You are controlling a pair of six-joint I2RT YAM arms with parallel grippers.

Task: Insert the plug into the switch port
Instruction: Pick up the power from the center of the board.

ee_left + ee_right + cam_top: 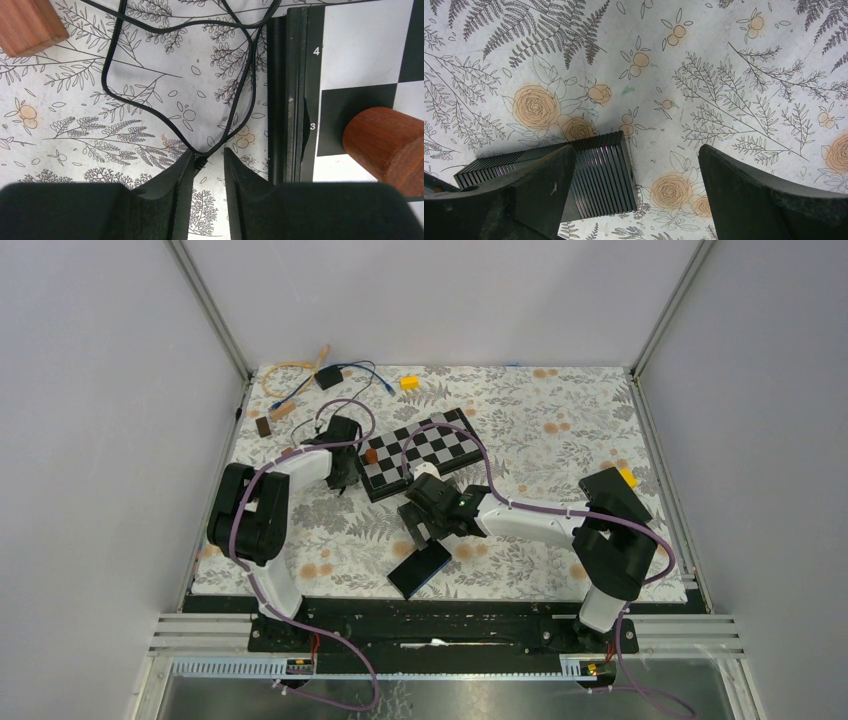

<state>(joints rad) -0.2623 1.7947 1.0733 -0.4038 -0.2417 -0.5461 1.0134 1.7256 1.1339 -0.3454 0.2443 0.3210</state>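
- Left gripper (207, 157) fingers narrowly apart around one cable (107, 75), just beside the board (289, 75) edge.
- Right gripper (636, 150) fingers wide apart above one box (599, 175); mat (749, 75) showing rightward.

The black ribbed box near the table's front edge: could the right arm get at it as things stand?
Probably yes: the right gripper hangs open right over the black ribbed box, one finger above it, and nothing lies across the box.

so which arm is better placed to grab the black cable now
Left. The left hand sits low with a finger on each side of the black cable, jaws narrowed. The right hand hangs wide open over the black ribbed box, no cable in its view.
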